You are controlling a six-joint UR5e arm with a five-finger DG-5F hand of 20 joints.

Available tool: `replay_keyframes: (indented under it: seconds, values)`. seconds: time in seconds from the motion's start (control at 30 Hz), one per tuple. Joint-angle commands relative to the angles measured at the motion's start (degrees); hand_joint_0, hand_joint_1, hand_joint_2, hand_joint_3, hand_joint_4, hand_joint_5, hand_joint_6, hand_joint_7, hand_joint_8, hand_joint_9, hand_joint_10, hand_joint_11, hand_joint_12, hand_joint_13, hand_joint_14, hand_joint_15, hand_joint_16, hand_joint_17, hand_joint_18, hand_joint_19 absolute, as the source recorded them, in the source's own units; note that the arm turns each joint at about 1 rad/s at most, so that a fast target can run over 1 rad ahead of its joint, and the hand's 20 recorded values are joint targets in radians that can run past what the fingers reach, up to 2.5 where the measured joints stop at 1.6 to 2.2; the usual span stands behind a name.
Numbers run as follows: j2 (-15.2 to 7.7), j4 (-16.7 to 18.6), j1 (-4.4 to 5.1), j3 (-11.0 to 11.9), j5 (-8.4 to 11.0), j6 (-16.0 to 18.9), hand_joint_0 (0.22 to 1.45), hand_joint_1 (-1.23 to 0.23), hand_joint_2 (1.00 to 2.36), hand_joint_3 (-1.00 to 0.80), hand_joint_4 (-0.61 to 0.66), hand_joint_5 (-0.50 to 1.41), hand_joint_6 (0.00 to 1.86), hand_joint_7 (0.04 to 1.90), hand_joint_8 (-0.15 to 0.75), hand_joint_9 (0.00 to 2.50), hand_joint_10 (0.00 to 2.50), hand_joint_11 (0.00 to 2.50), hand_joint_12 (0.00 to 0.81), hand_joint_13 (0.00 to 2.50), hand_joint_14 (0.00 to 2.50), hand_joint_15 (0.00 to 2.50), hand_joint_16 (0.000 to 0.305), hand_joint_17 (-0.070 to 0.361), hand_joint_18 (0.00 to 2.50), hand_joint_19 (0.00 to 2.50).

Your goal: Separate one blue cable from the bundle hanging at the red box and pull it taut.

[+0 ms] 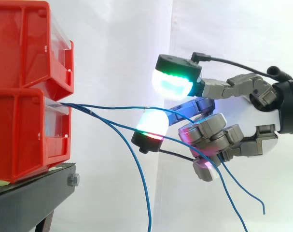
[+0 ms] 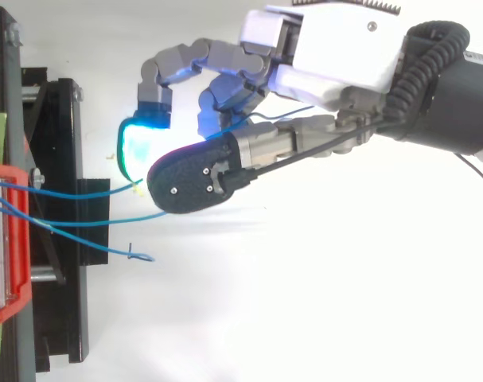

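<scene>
- Blue cables [image 1: 117, 106] strung from lower red bin [image 1: 25, 135] into curled fingers of hand [image 1: 264, 121] bar the gap btwn them.
- Open room above cables, right of upper red bin [image 1: 25, 48].
- Below: slack cable ends dangle just right of black stand [image 1: 30, 198].

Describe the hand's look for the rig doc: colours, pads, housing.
The hand has a white palm housing, grey segmented fingers and a black wrist section. Two of its fingertips are thick glowing pads set in black caps: one green and white, one white with a red edge. From above, one pad glows cyan, and one cap's textured black back shows small screws.
</scene>
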Motion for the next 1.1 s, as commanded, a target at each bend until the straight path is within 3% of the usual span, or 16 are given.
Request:
replay_keyframes:
  seconds: [0.0, 0.2, 0.37, 0.47, 0.57, 0.67, 0.77, 1.07]
  values:
    - [0.0, -0.2, 0.22, 0.0, 0.00, 0.0, 0.54, -0.50, 1.00, -0.50, 0.21, -0.15, 0.62, 1.15, 0.326, 0.76, 1.18, 1.37, 0.372, 0.97, 1.56, 1.41, 0.050, 0.112, 1.05, 0.94]
    - [0.0, -0.1, 0.48, 0.0, 0.00, 0.1, 0.61, -0.65, 1.00, -0.45, 0.19, -0.16, 0.68, 1.07, 0.314, 0.77, 1.22, 1.37, 0.355, 0.99, 1.53, 1.44, 0.046, 0.104, 1.05, 0.96]
    - [0.0, -0.2, 0.48, 0.0, 0.00, 0.3, 0.66, -0.67, 1.02, -0.14, 0.17, -0.17, 0.72, 1.04, 0.308, 0.77, 1.24, 1.38, 0.355, 1.00, 1.52, 1.47, 0.046, 0.104, 1.05, 0.97]
    - [0.0, -0.2, 0.48, 0.0, 0.00, 0.3, 0.67, -0.68, 1.02, -0.09, 0.17, -0.18, 0.73, 1.03, 0.308, 0.77, 1.24, 1.37, 0.360, 0.99, 1.52, 1.46, 0.046, 0.104, 1.05, 0.96]
    - [0.0, -0.2, 0.48, 0.0, 0.00, 0.3, 0.66, -0.71, 1.02, -0.16, 0.17, -0.18, 0.74, 1.02, 0.306, 0.77, 1.23, 1.39, 0.360, 0.99, 1.51, 1.47, 0.047, 0.105, 1.05, 0.96]
    - [0.0, -0.2, 0.48, 0.0, 0.00, 0.3, 0.60, -0.70, 1.01, -0.35, 0.19, -0.18, 0.75, 1.00, 0.305, 0.77, 1.21, 1.40, 0.362, 0.99, 1.50, 1.46, 0.047, 0.106, 1.04, 0.96]
    - [-0.1, -0.2, 0.48, 0.0, 0.00, 0.3, 0.58, -0.63, 1.00, -0.48, 0.19, -0.18, 0.75, 0.99, 0.310, 0.77, 1.21, 1.38, 0.361, 0.99, 1.51, 1.46, 0.047, 0.106, 1.04, 0.97]
    - [-0.1, -0.5, 0.48, 0.0, 0.00, 0.3, 0.62, -0.54, 1.01, -0.41, 0.18, -0.18, 0.77, 0.99, 0.311, 0.80, 1.17, 1.40, 0.359, 1.00, 1.50, 1.45, 0.047, 0.106, 1.03, 0.98]
